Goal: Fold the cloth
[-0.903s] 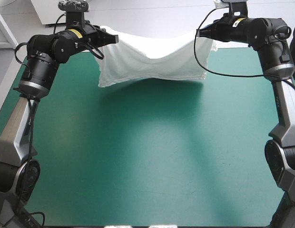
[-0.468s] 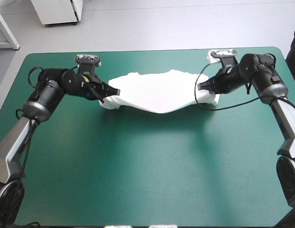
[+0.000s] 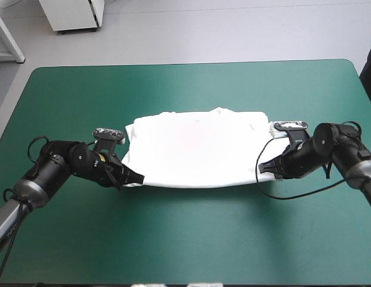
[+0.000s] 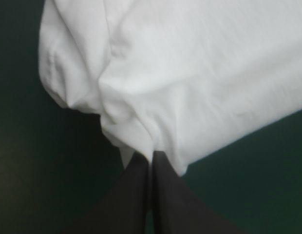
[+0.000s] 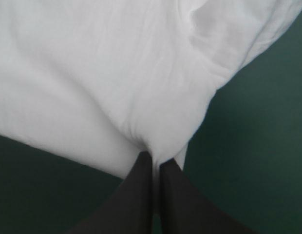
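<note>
The white T-shirt [image 3: 194, 148] lies spread across the middle of the teal-green table, its near edge stretched between both grippers. My left gripper [image 3: 137, 178] is low at the shirt's near left corner and shut on the T-shirt [image 4: 190, 78], a fold of cloth pinched at the tips of its black fingers [image 4: 136, 195]. At the near right corner my right gripper [image 3: 261, 168] is shut on the T-shirt [image 5: 102, 83] too, the cloth bunching at its fingers [image 5: 175, 200]. Both sleeves are tucked in near the grippers.
Bare teal-green table [image 3: 185, 239] stretches in front of the shirt toward the near edge, with more free cover behind it. A black cable loop hangs from the right arm.
Both arms have come down from holding the shirt raised at the far edge and pulled it toward the near side. The shirt's near edge is still held up off the table.
</note>
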